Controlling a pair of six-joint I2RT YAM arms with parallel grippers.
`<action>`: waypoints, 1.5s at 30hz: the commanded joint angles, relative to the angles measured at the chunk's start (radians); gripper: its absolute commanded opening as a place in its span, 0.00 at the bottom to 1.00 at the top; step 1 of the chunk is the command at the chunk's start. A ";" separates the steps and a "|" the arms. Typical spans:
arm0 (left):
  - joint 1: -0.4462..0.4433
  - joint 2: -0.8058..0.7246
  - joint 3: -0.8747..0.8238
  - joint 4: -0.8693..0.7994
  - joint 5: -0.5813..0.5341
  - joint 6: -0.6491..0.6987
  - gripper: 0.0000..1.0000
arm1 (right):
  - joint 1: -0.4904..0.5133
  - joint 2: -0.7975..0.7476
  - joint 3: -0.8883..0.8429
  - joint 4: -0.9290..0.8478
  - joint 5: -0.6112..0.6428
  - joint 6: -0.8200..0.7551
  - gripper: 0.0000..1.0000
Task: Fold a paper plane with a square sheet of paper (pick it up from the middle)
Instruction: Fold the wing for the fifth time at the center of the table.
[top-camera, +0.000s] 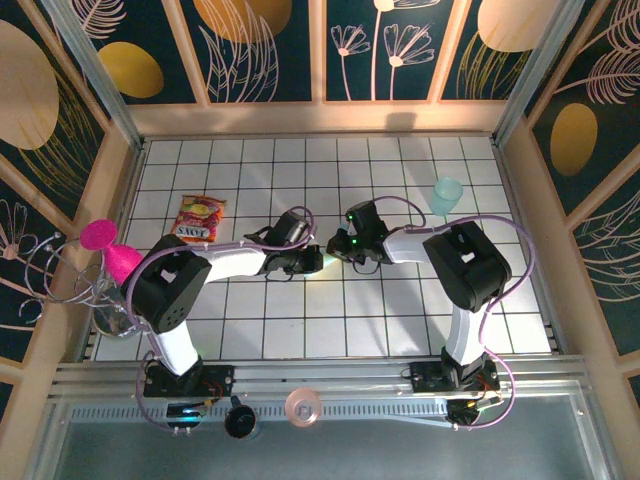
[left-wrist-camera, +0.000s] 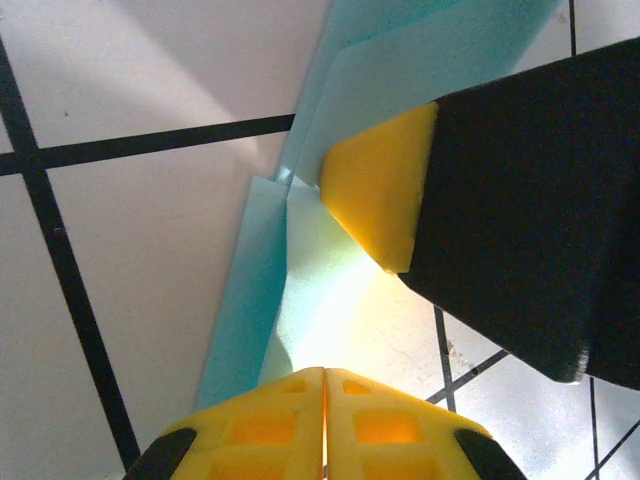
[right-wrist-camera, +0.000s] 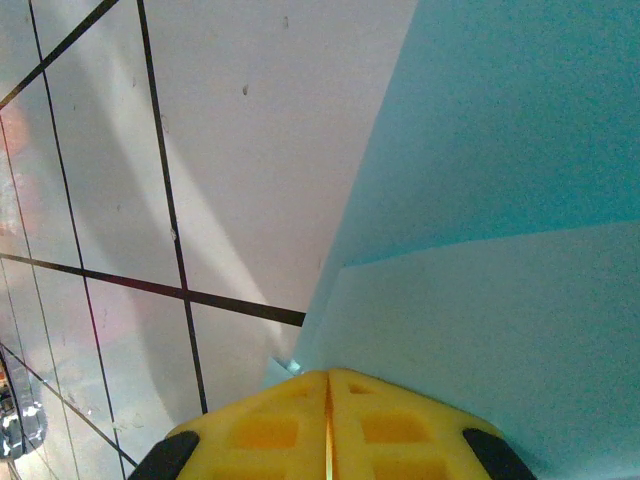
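Status check, mid-fold. The light-blue paper (left-wrist-camera: 300, 290) lies flat on the tiled table (top-camera: 400, 320) at its centre, between the two wrists, and is no longer a plain square. The left wrist view shows at least three overlapping layers with sharp edges and a small stepped corner where the creases meet. The right wrist view shows a broad upper layer over a lower one, both running in a long slanted edge. We judge the early folds done and the piece narrowed to a strip or dart body. We cannot confirm a pointed nose or wing creases, since the ends are cut off or hidden by the fingers. The left gripper (left-wrist-camera: 325, 385) has its jaws closed, yellow pads meeting along a thin seam, tips at the near edge of the paper. The right gripper (right-wrist-camera: 328, 385) is likewise closed, tips at the folded edge. Its pad (left-wrist-camera: 375, 190) sits on the top layer in the left wrist view, apparently pressing a crease. Whether either pair nips a layer we cannot tell. Left to do, by our reckoning: finish this crease, fold the wings if not made, let go. The teal cup (top-camera: 446, 195) and the snack packet (top-camera: 201, 217) stand well apart.
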 joint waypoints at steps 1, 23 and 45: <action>-0.002 0.022 0.022 -0.038 -0.032 0.020 0.08 | -0.004 0.038 0.005 -0.069 0.043 0.008 0.10; -0.001 0.056 -0.020 -0.038 -0.047 0.021 0.05 | -0.005 0.040 0.008 -0.077 0.048 0.005 0.10; 0.002 -0.064 -0.009 -0.133 -0.032 0.074 0.09 | -0.007 0.035 0.009 -0.088 0.048 -0.022 0.10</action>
